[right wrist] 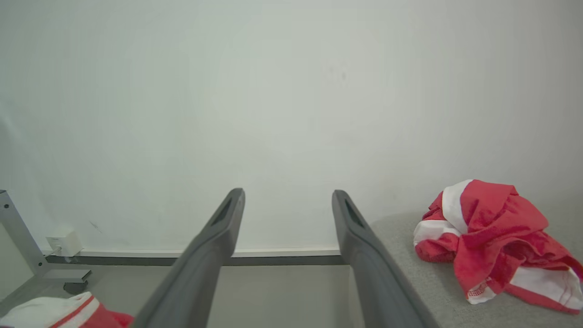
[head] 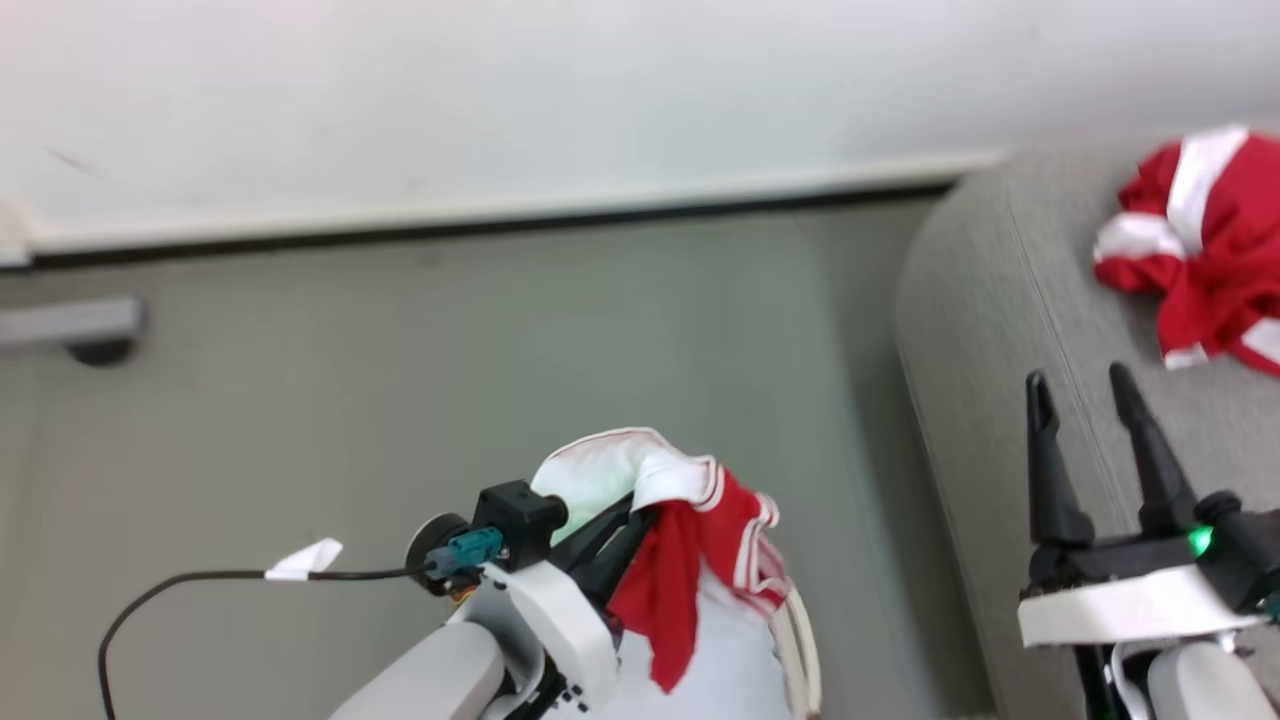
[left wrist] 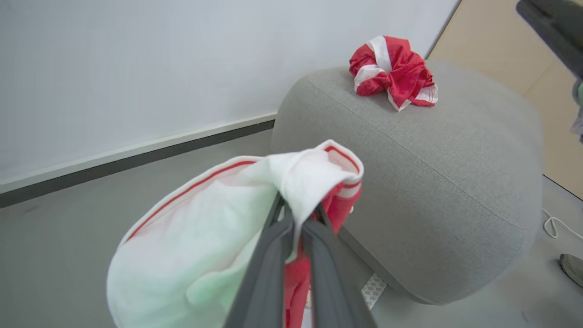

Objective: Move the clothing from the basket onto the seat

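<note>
- The left claw (head: 635, 520) is clamping down tight on a garment (head: 620, 465), mostly the white part, with the red bit dangling below the fingers.
- That garment is hanging in the air over the basket and isn't touching anything else.
- The seat (head: 1000, 300) is sitting to the right of the left claw and a little farther off. Its rounded left edge is the closest part, so I'm guessing the carry is going rightward and slightly away.
- The garment is drooping straight down in a bunch, so the low red tail is probably what's going to brush the seat edge first if the arm isn't staying high enough.
- The right claw (head: 1078, 378) is hovering over the near left part of the seat with its fingers spread wide, holding nothing. It's the nearer arm to the seat, but the left one is doing the carrying.
- Another garment (head: 1210, 250) is lying crumpled on the far right of the seat, well apart from both claws, so there's plenty of bare cushion between them for a drop.
</note>
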Available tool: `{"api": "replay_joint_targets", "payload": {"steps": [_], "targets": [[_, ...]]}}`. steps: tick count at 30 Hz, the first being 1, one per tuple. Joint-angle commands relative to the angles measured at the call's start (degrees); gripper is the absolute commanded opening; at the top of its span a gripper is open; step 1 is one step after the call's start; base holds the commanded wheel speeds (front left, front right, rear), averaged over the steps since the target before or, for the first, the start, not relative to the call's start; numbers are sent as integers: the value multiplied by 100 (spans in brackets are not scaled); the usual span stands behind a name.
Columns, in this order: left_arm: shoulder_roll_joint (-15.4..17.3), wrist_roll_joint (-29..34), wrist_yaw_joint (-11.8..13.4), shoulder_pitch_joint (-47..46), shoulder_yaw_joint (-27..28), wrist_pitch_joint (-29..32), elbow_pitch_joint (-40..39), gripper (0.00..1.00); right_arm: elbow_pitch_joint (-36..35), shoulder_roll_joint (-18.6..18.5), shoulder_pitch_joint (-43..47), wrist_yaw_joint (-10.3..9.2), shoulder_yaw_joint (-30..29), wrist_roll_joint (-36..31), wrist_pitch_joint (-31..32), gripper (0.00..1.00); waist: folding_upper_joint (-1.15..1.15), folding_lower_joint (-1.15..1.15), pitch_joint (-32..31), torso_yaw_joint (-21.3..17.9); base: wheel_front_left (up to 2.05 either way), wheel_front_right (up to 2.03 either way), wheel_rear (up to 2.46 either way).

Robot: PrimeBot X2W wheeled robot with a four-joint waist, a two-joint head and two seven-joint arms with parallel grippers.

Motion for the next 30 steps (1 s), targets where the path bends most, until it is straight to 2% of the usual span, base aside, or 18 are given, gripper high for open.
{"api": "replay_joint_targets", "payload": {"steps": [1,9,14,22,30], "targets": [[-15,109,8,130,143,-12,-218,0,88,-53,168,-13,69,90,4,100,0,1,-577,426,0,0,0],[-6,374,43,53,573,-12,-802,0,352,-55,420,-13,405,355,4,100,0,1,-1033,659,0,0,0],[70,476,175,-117,772,-11,-1101,0,520,-3,494,-13,767,489,4,100,0,1,-1224,780,0,0,0],[155,420,254,-406,1021,-7,-1470,0,712,32,388,-13,1301,569,5,100,0,1,-1307,920,0,0,0],[144,348,279,-518,1055,37,-1479,0,824,-10,267,-13,1697,645,4,100,0,1,-1315,1022,0,0,0]]}}
